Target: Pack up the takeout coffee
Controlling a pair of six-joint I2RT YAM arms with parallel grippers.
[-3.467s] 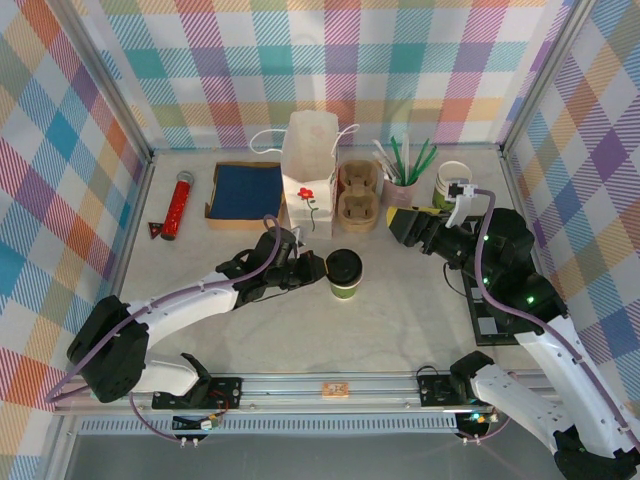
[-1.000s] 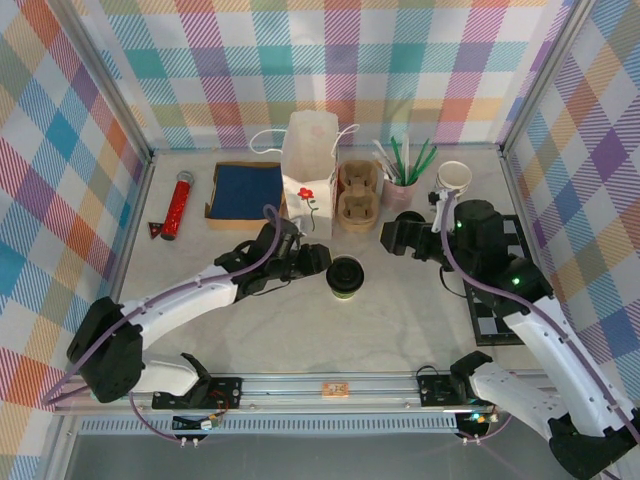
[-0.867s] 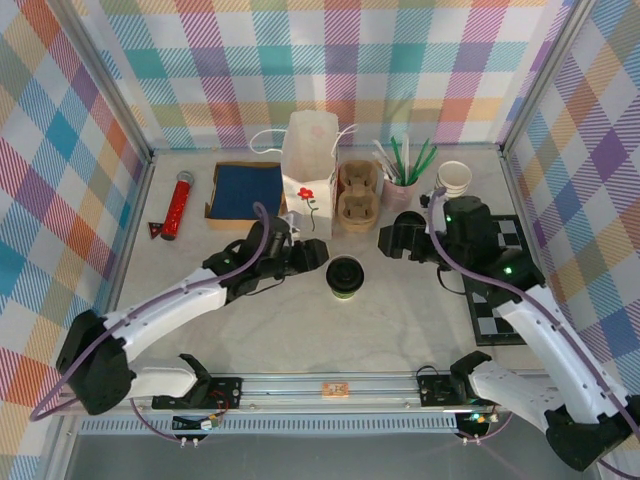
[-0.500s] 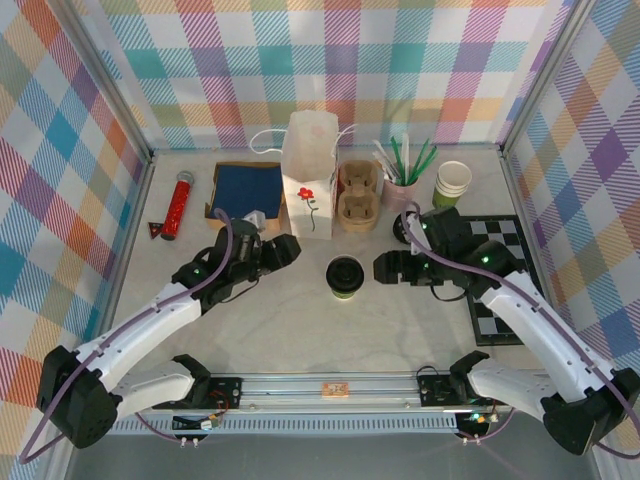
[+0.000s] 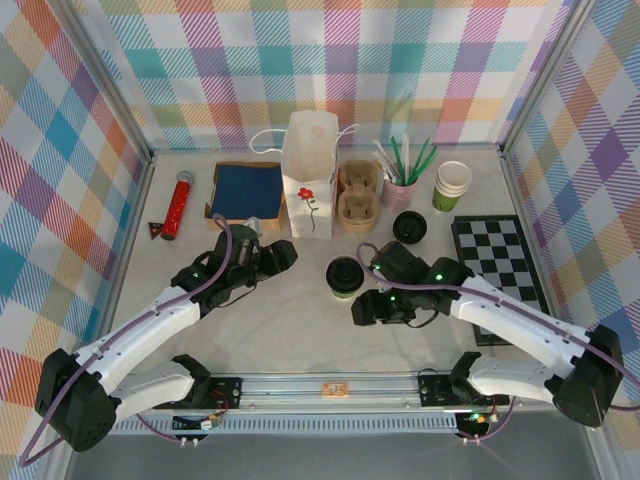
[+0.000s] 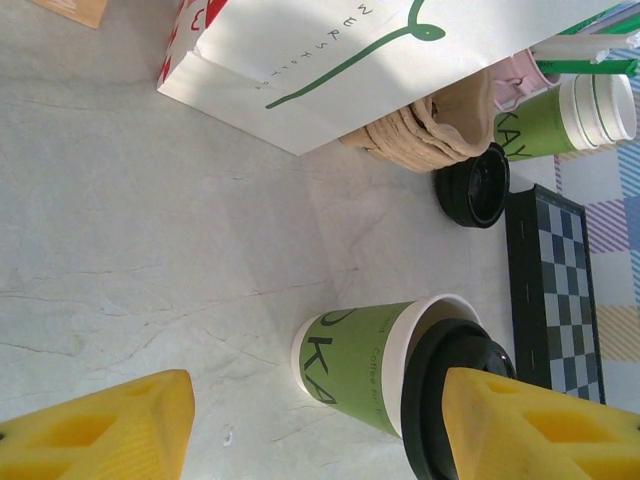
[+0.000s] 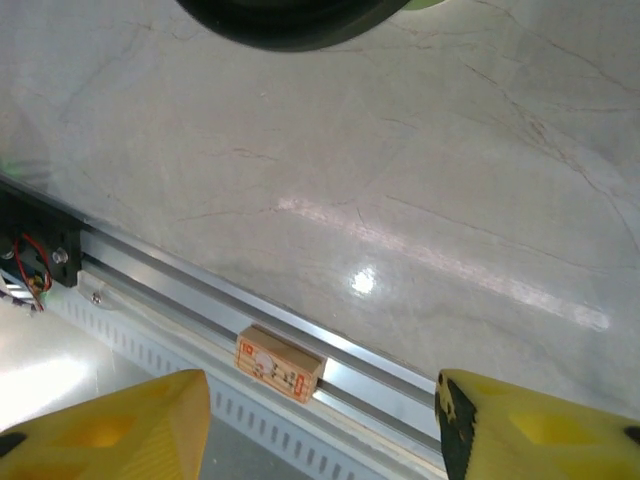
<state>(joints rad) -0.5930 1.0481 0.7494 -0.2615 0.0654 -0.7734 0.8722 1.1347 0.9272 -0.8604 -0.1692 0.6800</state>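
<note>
The takeout coffee, a green paper cup with a black lid, stands upright on the table in front of the white paper bag. My left gripper is open to the cup's left, a short way off. In the left wrist view the takeout coffee stands ahead of the open left gripper, and nothing sits between the yellow fingers. My right gripper is at the cup's near right and points toward the table's front edge. It is open and empty, with the cup's black lid at the top of that view.
A loose black lid lies behind the right arm, beside a checkerboard. At the back stand cardboard cup carriers, a straw holder, a stack of cups, a blue box and a red tube. A wooden block sits on the front rail.
My right arm swung from the back right down to the cup's near right, its jaws narrowing. My left gripper drew back leftward from the cup and opened wider.
</note>
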